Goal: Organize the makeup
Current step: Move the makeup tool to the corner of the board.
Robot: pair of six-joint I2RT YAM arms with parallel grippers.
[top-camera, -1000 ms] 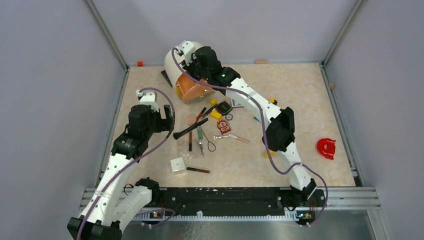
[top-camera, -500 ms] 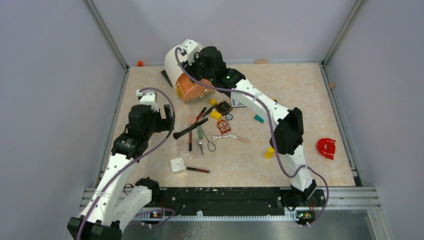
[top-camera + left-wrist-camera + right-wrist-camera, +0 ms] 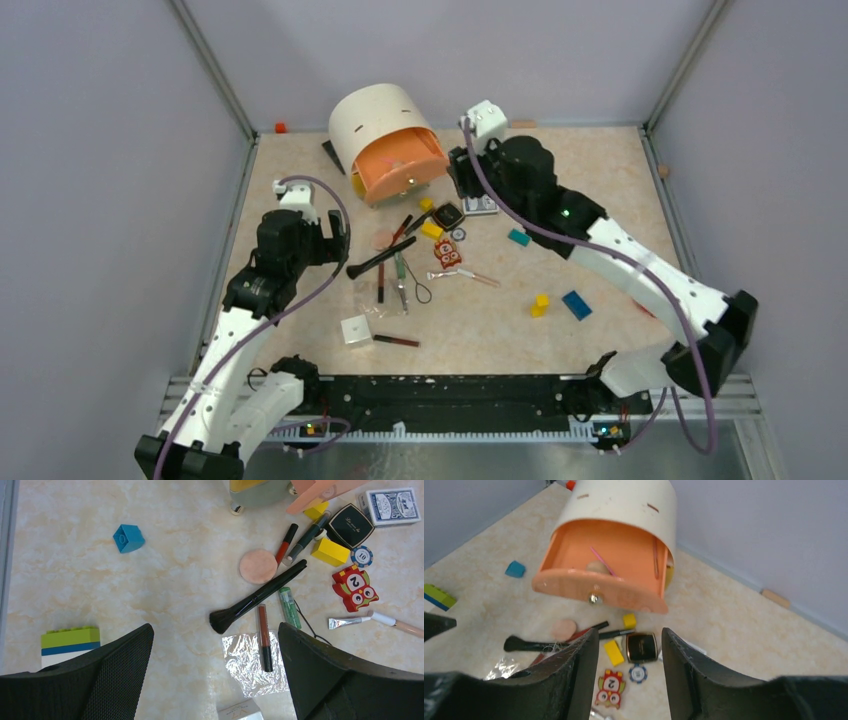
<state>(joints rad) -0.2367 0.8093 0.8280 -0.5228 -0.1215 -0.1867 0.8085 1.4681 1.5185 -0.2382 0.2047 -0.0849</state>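
Note:
The makeup lies mid-table: a long black brush (image 3: 380, 257) (image 3: 257, 596), a dark-red pencil (image 3: 264, 637), a green pencil (image 3: 289, 607), a crinkled clear pouch (image 3: 255, 660), a pink puff (image 3: 257, 566), a silver tube (image 3: 347, 623) and a black square compact (image 3: 448, 215) (image 3: 641, 646). A cream organizer has its orange drawer (image 3: 402, 168) (image 3: 604, 565) pulled open, with small items inside. My right gripper (image 3: 458, 172) (image 3: 629, 632) is open and empty, right of the drawer and above the compact. My left gripper (image 3: 338, 232) (image 3: 215, 627) is open and empty above the brush head.
A blue-backed card deck (image 3: 392, 506) lies beside the compact. An owl number toy (image 3: 356, 586), a poker chip (image 3: 361, 556) and yellow blocks (image 3: 330, 551) sit among the makeup. Blue (image 3: 576, 304), teal (image 3: 518, 237) and yellow (image 3: 540, 304) blocks lie right. A white box (image 3: 355, 329) lies in front.
My right gripper has drawn back from the organizer to the right, its elbow swinging far right. The orange drawer now shows fully open. My left arm has not moved.

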